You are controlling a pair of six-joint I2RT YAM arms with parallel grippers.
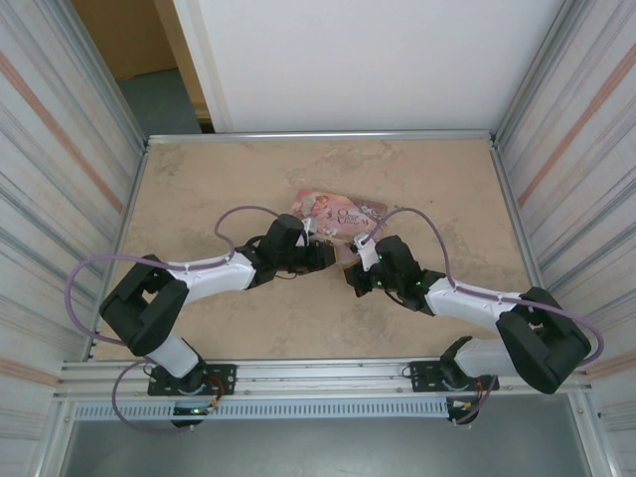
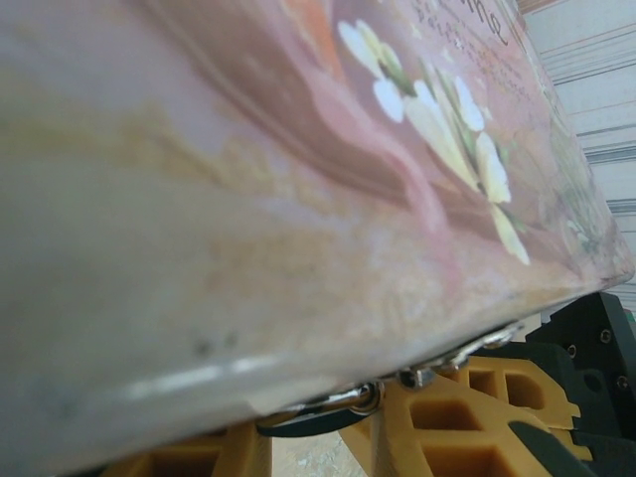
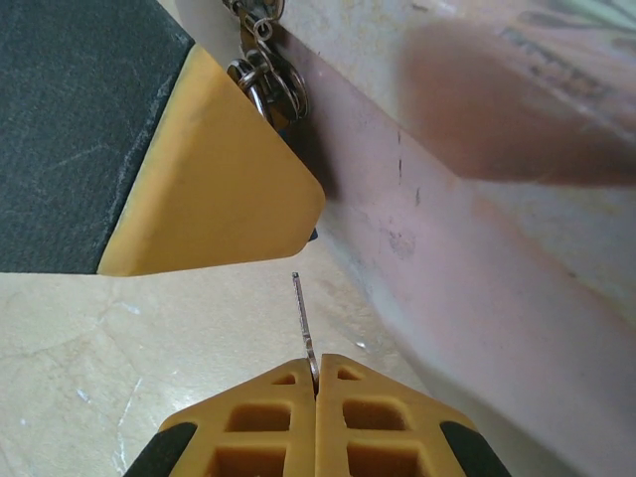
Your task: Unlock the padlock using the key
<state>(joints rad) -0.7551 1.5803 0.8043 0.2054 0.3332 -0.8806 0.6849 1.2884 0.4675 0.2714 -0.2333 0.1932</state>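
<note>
In the top view the left arm reaches in from the lower left, its left gripper (image 1: 316,250) pressed against the near left corner of the pink tin (image 1: 338,211), which lies about mid-table (image 1: 199,189). The left wrist view sits very close under the tin's flowered side. The 2 yellow fingers (image 2: 467,407) stand either side of the metal rings (image 2: 353,397) hanging at the tin's lower edge. A dark teal sliver between them looks like the padlock (image 2: 298,424), just below the rings, but it is too hidden to be sure. These jaws seem to be gripping something.

Right of that, the right gripper (image 1: 360,270) points at the tin's near edge, close to the left one. In the right wrist view its jaws are clenched on the key (image 3: 302,318), a thin metal blade standing straight out from the fingertips. The blade's tip is just short of the left gripper's yellow finger (image 3: 219,189) and near the tin's pink wall.
</note>
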